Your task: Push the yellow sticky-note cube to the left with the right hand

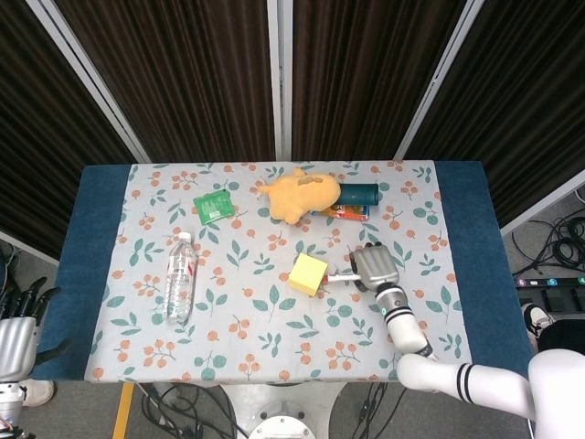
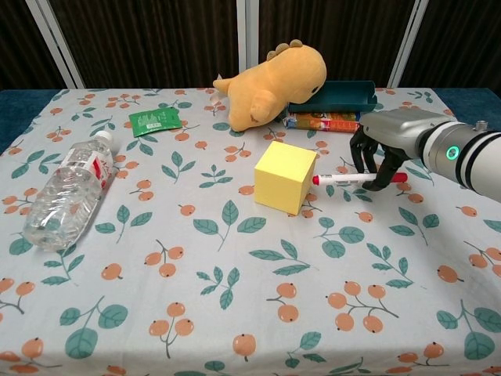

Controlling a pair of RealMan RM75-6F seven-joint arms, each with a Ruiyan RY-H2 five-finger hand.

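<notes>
The yellow sticky-note cube [image 1: 309, 273] [image 2: 285, 176] sits near the middle of the floral cloth, turned so one corner faces me. My right hand [image 1: 373, 267] [image 2: 383, 145] hovers just right of it, fingers curled around a white pen with red ends [image 2: 356, 178] [image 1: 343, 277]. The pen lies level, and its left tip touches the cube's right side. My left hand [image 1: 14, 320] hangs off the table's left edge in the head view, fingers apart and holding nothing.
An orange plush dinosaur [image 2: 270, 74] lies at the back, against a teal case [image 2: 333, 98] and a snack packet [image 2: 325, 121]. A green sachet [image 2: 155, 120] lies back left. A clear water bottle [image 2: 64, 190] lies on its side at left.
</notes>
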